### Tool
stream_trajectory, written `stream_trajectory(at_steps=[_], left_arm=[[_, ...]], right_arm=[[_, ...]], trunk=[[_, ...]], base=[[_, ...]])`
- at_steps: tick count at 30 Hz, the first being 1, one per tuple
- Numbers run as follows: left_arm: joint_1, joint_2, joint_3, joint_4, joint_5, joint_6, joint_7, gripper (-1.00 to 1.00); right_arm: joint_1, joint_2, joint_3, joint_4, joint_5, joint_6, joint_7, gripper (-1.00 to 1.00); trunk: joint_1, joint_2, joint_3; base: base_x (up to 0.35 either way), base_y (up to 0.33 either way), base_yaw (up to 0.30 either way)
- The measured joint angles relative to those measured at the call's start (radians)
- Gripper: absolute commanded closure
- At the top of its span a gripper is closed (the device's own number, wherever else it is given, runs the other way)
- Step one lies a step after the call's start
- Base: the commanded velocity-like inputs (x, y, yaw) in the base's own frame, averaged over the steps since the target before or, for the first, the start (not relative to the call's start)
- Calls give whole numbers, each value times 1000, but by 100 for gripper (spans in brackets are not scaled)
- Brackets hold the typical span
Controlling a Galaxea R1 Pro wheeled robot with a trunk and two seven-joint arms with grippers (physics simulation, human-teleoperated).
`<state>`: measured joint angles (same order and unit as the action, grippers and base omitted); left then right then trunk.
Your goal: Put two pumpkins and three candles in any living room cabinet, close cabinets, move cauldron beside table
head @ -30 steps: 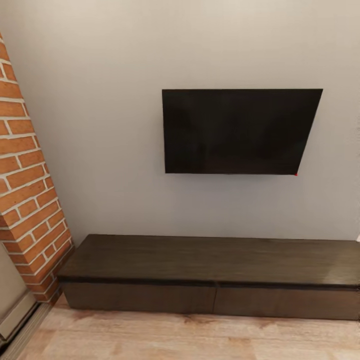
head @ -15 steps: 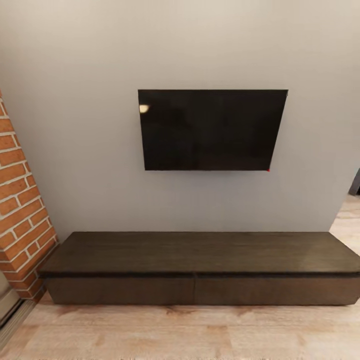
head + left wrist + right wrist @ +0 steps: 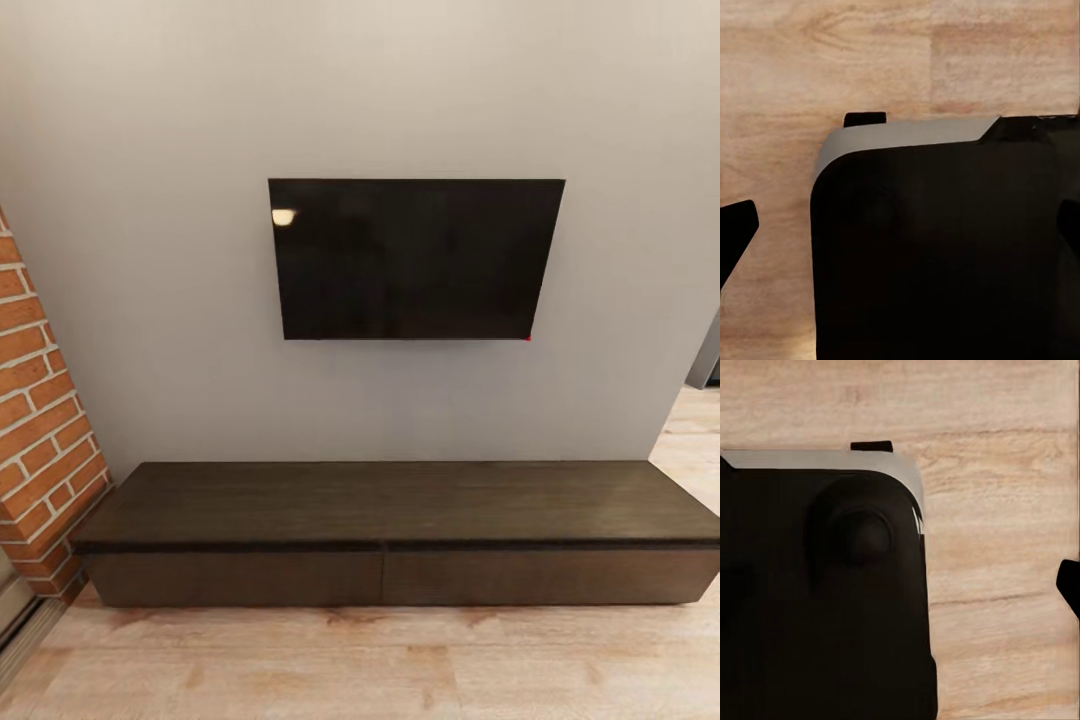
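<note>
Two drawer fronts, both shut flush, make up the face of the cabinet [image 3: 385, 530], the long dark-brown unit stretched across the lower half of the head view. At the far left edge of the frame a brick wall [image 3: 35, 440] slants down to meet the cabinet's left end. At centre, above the unit, a black television [image 3: 410, 260] hangs on the pale grey wall, with a small red dot at its lower right corner and a faint glint near its upper left. To the right the cabinet runs almost to the frame's edge, with the wooden floor [image 3: 360, 665] in front of it and beyond its right end.

Each wrist view looks down on that floor past the robot's own black base; a dark fingertip [image 3: 735, 232] sits at the frame's left edge in the left wrist view, another [image 3: 1071, 585] at the right edge in the right wrist view. I cannot tell whether either pair is spread or pressed together.

My guess is it is scouting the cabinet; next it must open a drawer. No brand or writing is legible.
</note>
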<state>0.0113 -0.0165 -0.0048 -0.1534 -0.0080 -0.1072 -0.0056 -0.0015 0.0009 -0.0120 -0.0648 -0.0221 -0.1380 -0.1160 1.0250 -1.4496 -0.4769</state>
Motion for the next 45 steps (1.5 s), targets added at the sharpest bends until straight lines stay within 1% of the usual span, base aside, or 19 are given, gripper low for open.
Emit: stream_trajectory(at_steps=[4, 7, 9, 10, 11, 13, 15, 19, 21, 25, 26, 27, 29, 31, 33, 37, 40, 43, 45], left_arm=[[-13, 3, -1, -43, 2, 19, -3, -100], [-17, 27, 3, -109, 13, 124, -53, -100], [-20, 49, 6, -212, 24, 273, -170, -100], [-22, 66, 10, -319, 31, 403, -278, -100], [-20, 82, 11, -411, 35, 489, -349, -100], [-17, 117, 12, -556, 41, 630, -466, -100], [-16, 148, 13, -643, 61, 722, -579, -100], [-16, 167, 14, -693, 94, 777, -728, -100], [-16, 169, 14, -699, 102, 783, -767, -100], [-16, 168, 15, -704, 111, 788, -818, -100], [-16, 168, 15, -704, 112, 788, -821, -100], [-17, 168, 16, -705, 114, 788, -824, -100], [-17, 168, 24, -705, 131, 788, -828, -100], [-19, 169, 30, -710, 159, 789, -834, -100], [-21, 173, 33, -724, 183, 792, -859, -100], [-23, 201, 36, -749, 213, 794, -983, -100], [-23, 215, 41, -744, 219, 790, -1089, -100], [-23, 214, 42, -739, 217, 785, -1126, -100], [-23, 211, 43, -738, 216, 783, -1132, -100]], right_arm=[[0, -2, -3, -134, -7, 0, -9, -100], [0, -7, -36, -345, -67, 26, -10, -100], [1, -8, -55, -550, -119, 92, -8, -100], [1, -8, -61, -691, -151, 175, -6, -100], [1, -8, -64, -822, -164, 252, -5, -100], [1, -7, -69, -986, -181, 395, -4, -100], [1, -4, -87, -1085, -219, 478, -3, -100], [1, -2, -107, -1131, -315, 523, 0, -100], [1, -2, -110, -1132, -372, 528, 1, -100], [1, -6, -114, -1130, -594, 531, 26, -100], [1, -6, -115, -1129, -629, 531, 32, -100], [1, -8, -118, -1126, -695, 530, 42, -100], [0, -15, -139, -1118, -824, 521, 56, -100], [-3, -23, -165, -1112, -925, 503, 63, -100], [-7, -27, -177, -1106, -980, 491, 65, -100], [-22, -39, -216, -1091, -1122, 480, 101, -100], [-27, -44, -250, -1035, -1239, 477, 200, -100], [-40, -45, -261, -970, -1284, 476, 293, -100], [-49, -45, -263, -948, -1295, 473, 320, -100]], trunk=[[0, 0, 0], [0, 0, 0], [0, 0, 0], [0, 0, 1], [0, 0, 1], [0, 0, 0], [0, 0, 0], [0, 0, 0], [0, 0, 0], [0, 0, 0], [0, 0, 0], [0, 0, 0], [0, 0, 0], [0, 0, 0], [0, 0, 0], [0, 0, 0], [0, 0, 0], [0, 0, 0], [0, 0, 0]], base=[[0, 0, 0], [0, 0, 0], [0, 0, 0], [0, 0, 0], [0, 0, 0], [0, 0, 0], [0, 0, 0], [0, 0, 0], [0, 0, 0], [0, 0, 0], [0, 0, 0], [0, 0, 0], [0, 0, 0], [0, 0, 0], [0, 0, 0], [0, 0, 0], [0, 0, 0], [0, 0, 0], [0, 0, 0]])
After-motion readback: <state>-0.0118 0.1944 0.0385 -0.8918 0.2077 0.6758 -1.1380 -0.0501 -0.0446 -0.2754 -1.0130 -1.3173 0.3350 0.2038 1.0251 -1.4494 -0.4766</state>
